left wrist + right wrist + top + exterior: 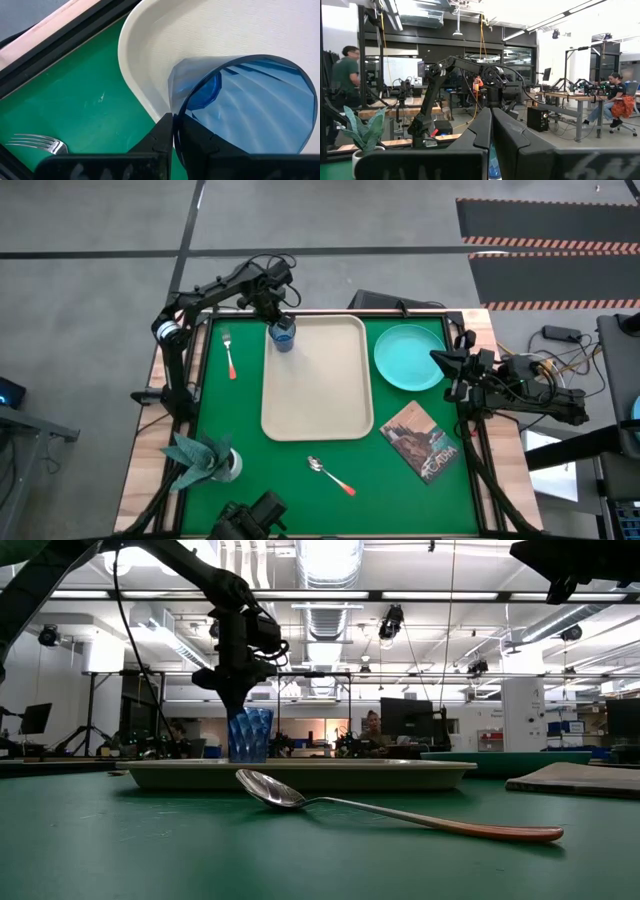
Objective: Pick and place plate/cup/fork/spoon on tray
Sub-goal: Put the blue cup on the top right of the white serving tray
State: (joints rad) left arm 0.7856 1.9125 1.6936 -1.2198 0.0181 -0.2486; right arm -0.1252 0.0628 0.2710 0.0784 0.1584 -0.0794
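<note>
A translucent dark-blue cup (pixel 283 337), faceted and standing upright, sits in the far-left corner of the beige tray (pixel 318 395), the tray's only occupant. The left gripper (pixel 173 131) has its fingers clamped on the cup's rim, one finger inside the wall and one outside. One turquoise plate (pixel 409 357) lies on the green table (pixel 300 495) just right of the tray. One fork (pixel 229 352) with a red-orange handle rests left of the tray; one spoon (pixel 392 810), its handle end likewise red-orange, lies near the tray's front edge. The right gripper (pixel 447 360), fingers together, waits at the plate's right edge, holding nothing.
</note>
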